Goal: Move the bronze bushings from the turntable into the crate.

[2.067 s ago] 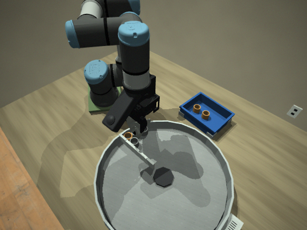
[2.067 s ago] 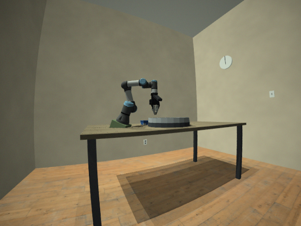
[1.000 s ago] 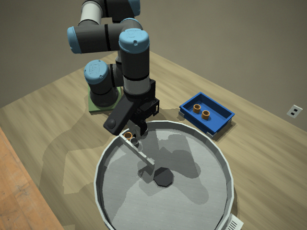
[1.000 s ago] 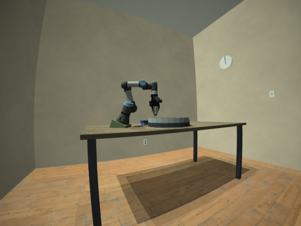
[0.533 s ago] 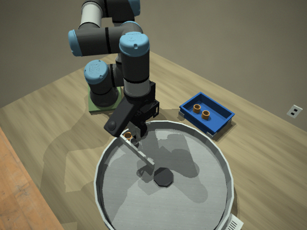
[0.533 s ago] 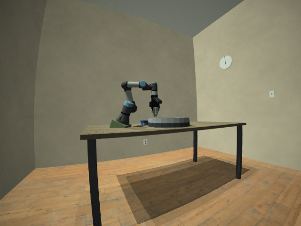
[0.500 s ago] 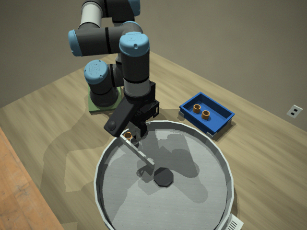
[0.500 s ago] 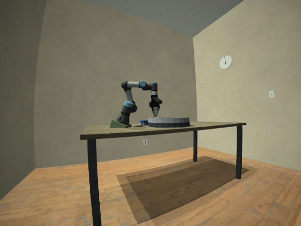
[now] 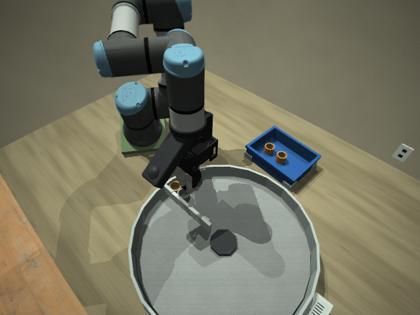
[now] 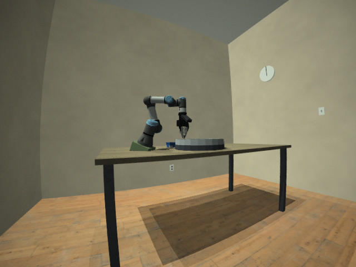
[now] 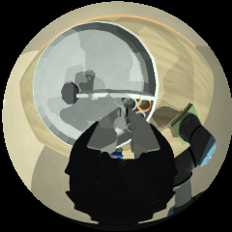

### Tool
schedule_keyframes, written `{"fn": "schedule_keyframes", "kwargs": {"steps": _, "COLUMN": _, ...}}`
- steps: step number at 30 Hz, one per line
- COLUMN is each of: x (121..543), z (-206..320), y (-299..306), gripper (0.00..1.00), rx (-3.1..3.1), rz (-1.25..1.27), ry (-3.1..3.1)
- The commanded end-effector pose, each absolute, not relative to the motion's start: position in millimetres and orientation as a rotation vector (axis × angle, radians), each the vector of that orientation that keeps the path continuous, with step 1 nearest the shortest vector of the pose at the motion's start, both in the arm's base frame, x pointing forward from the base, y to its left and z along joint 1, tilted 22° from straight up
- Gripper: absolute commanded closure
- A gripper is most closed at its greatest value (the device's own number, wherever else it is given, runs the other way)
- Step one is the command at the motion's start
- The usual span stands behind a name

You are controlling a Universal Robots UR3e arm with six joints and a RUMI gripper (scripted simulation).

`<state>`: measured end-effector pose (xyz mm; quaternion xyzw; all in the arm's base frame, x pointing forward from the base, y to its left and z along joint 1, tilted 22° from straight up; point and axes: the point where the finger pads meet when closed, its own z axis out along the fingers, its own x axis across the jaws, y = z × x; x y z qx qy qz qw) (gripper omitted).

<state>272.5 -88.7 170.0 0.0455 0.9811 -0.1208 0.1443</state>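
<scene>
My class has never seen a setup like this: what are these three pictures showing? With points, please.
The machine is a single jointed arm (image 9: 186,91) (image 10: 157,99) (image 11: 194,137) on a table (image 9: 356,210) (image 10: 120,158) (image 11: 179,53). The first picture looks down from above, the second across the room, the third from the arm's wrist.

On the table sit a round turntable (image 9: 315,237) (image 10: 199,142) (image 11: 53,63) and a blue crate (image 9: 298,166) (image 10: 170,144) (image 11: 116,157). The crate holds two bronze sleeves (image 9: 269,152); another bronze sleeve (image 9: 170,186) (image 11: 144,110) stands on the turntable, near grey ones.

The claw (image 9: 185,185) (image 10: 184,137) (image 11: 123,108), above the turntable, looks closed, with nothing visibly held.

Compared with the earlier pictures, the arm's wrist (image 9: 184,61) (image 10: 182,102) has come down, bringing the fingers (image 9: 182,178) (image 10: 184,131) lower, so their tips are now closer to the turntable (image 9: 315,249) (image 10: 199,142) (image 11: 157,77) rim. Just inside that rim, on the arm's side of the turntable, the grey bushing (image 9: 183,193) beside the bronze one (image 9: 174,186) has gone from bright to dim, now in shadow.
</scene>
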Motion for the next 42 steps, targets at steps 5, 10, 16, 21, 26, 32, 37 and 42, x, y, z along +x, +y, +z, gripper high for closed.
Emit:
{"fn": "schedule_keyframes", "kwargs": {"steps": 5, "x": 272.8, "z": 170.9, "y": -88.9, "gripper": 0.94, "rx": 0.131, "rz": -0.35, "ry": 2.825}}
{"fn": "schedule_keyframes", "kwargs": {"steps": 10, "x": 274.2, "z": 166.5, "y": -90.1, "gripper": 0.94, "rx": 0.131, "rz": -0.35, "ry": 2.825}}
{"fn": "schedule_keyframes", "kwargs": {"steps": 16, "x": 275.5, "z": 162.1, "y": -91.3, "gripper": 0.94, "rx": 0.131, "rz": -0.35, "ry": 2.825}}
{"fn": "schedule_keyframes", "kwargs": {"steps": 21, "x": 275.5, "z": 162.0, "y": -91.3, "gripper": 0.94, "rx": 0.131, "rz": -0.35, "ry": 2.825}}
{"fn": "schedule_keyframes", "kwargs": {"steps": 26, "x": 275.5, "z": 162.0, "y": -91.3, "gripper": 0.94, "rx": 0.131, "rz": -0.35, "ry": 2.825}}
{"fn": "schedule_keyframes", "kwargs": {"steps": 32, "x": 275.5, "z": 162.0, "y": -91.3, "gripper": 0.94, "rx": 0.131, "rz": -0.35, "ry": 2.825}}
{"fn": "schedule_keyframes", "kwargs": {"steps": 37, "x": 275.5, "z": 162.0, "y": -91.3, "gripper": 0.94, "rx": 0.131, "rz": -0.35, "ry": 2.825}}
{"fn": "schedule_keyframes", "kwargs": {"steps": 42, "x": 275.5, "z": 162.0, "y": -91.3, "gripper": 0.94, "rx": 0.131, "rz": -0.35, "ry": 2.825}}
